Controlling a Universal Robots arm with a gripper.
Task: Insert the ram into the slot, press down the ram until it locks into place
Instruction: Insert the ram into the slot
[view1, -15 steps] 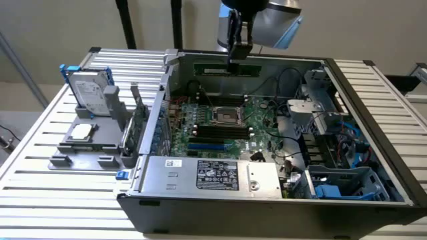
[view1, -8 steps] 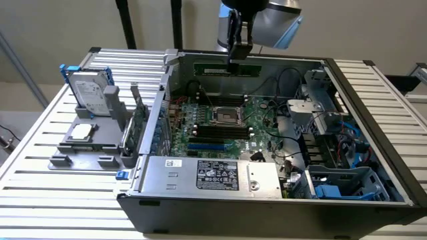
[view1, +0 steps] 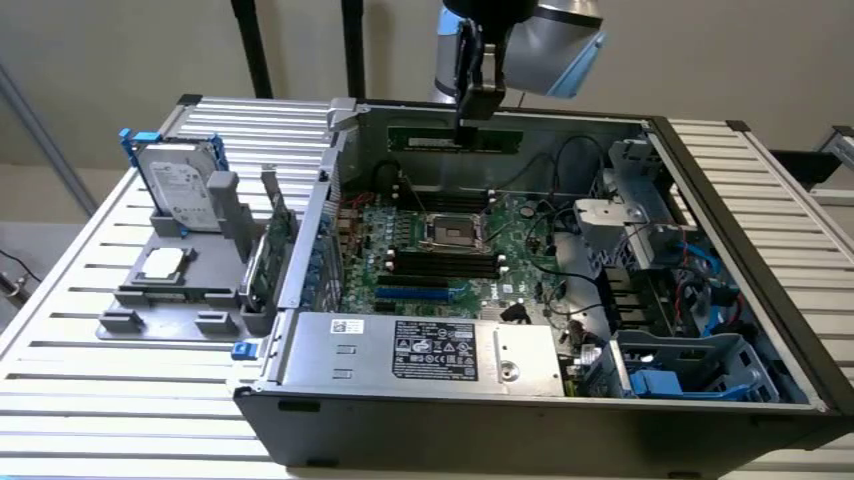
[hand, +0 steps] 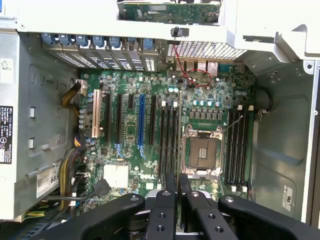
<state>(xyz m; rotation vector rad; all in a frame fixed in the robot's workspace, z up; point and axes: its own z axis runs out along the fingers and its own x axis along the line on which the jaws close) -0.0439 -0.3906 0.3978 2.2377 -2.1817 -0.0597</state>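
My gripper (view1: 478, 118) hangs high over the far side of the open computer case, shut on the ram (view1: 434, 139), a long green stick held level below the fingers. In the wrist view the two black fingers (hand: 171, 186) stand close together, and the ram between them is seen edge-on and hardly shows. Far below lie the black memory slots (hand: 168, 137) beside the CPU socket (hand: 202, 152), with a second bank of slots (hand: 237, 145) on its other side. In the exterior view the slots (view1: 434, 264) sit in the middle of the motherboard (view1: 514, 275).
A bright blue slot (hand: 140, 122) and a white slot (hand: 95, 114) run parallel to the black ones. The power supply box (view1: 414, 350) fills the case's near side. Drive cages (view1: 681, 365) and cables crowd the exterior view's right. A hard drive (view1: 180, 185) stands outside the case.
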